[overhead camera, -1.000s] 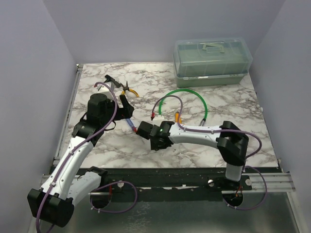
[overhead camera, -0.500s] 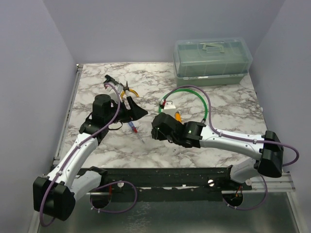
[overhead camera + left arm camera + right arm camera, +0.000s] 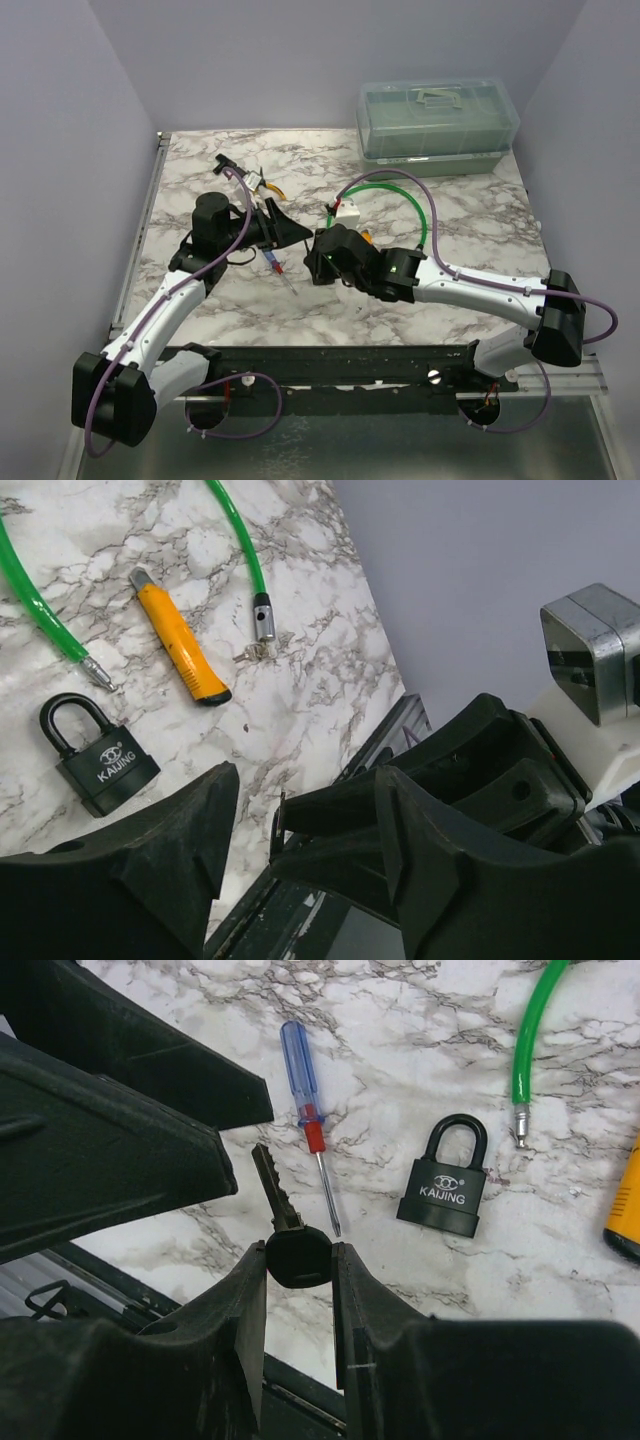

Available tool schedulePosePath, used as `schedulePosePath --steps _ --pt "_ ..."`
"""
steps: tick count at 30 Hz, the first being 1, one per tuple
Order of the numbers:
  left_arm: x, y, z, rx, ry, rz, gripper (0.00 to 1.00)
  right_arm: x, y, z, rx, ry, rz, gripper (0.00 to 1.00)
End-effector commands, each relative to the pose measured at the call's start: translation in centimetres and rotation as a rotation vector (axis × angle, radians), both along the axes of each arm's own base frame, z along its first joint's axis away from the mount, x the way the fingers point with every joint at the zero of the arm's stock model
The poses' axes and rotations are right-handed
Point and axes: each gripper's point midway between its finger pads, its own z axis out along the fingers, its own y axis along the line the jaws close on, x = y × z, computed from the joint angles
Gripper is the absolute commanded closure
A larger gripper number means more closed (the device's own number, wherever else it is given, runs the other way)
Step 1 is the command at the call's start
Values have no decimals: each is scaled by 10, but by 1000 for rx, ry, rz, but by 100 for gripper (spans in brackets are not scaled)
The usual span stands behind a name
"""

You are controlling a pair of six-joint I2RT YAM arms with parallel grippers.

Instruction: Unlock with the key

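The small silver key [image 3: 272, 1192] with a round black head is up off the table, pinched in the right pincer [image 3: 299, 1258]. Its two fingers squeeze the black head, and the thin blade sticks out toward 11 o'clock. The left pincer [image 3: 305, 800] is close by, with its fingers partly apart and nothing in them.

The key looks light, hard and stiff. It is also thin and slippery, so it could twist in the grip. The fat head is the best place to hold it, because that leaves the blade free.

The black metal padlock [image 3: 447, 1185] lies flat at 5 o'clock from the key. It may slide if poked, because the white-and-grey marble table [image 3: 480, 275] looks smooth. A blue-and-red screwdriver [image 3: 308, 1100] lies at 8 o'clock. Pale purple walls [image 3: 60, 150] stand around the table. A clear plastic box [image 3: 437, 125] sits at the back, at 1 o'clock.
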Motion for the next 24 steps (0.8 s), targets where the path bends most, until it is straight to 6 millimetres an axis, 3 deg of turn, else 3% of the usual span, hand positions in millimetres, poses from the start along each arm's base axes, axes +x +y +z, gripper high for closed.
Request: schedulePosePath --steps 1,11,15,19,20,22,23,24 --pt "-7 -6 -1 -25 7 -49 42 8 5 33 77 -55 0 86" --pt "-8 -9 -6 -21 22 -55 56 9 11 43 114 -63 9 86" --pt "-7 -9 -8 -20 29 -53 73 9 13 47 125 -65 7 85" --pt "-6 -9 -9 -21 39 -48 100 10 11 51 147 -72 -9 85" --pt "-6 -9 -9 -20 39 -42 100 10 11 52 154 -74 -10 84" --pt "-5 -8 -8 -21 34 -32 100 10 10 54 173 -83 -8 78" --pt "-6 -7 -7 -21 28 -29 100 11 9 54 177 -88 -18 68" --pt "-6 -6 -5 -21 21 -24 100 13 6 52 174 -86 -39 50"
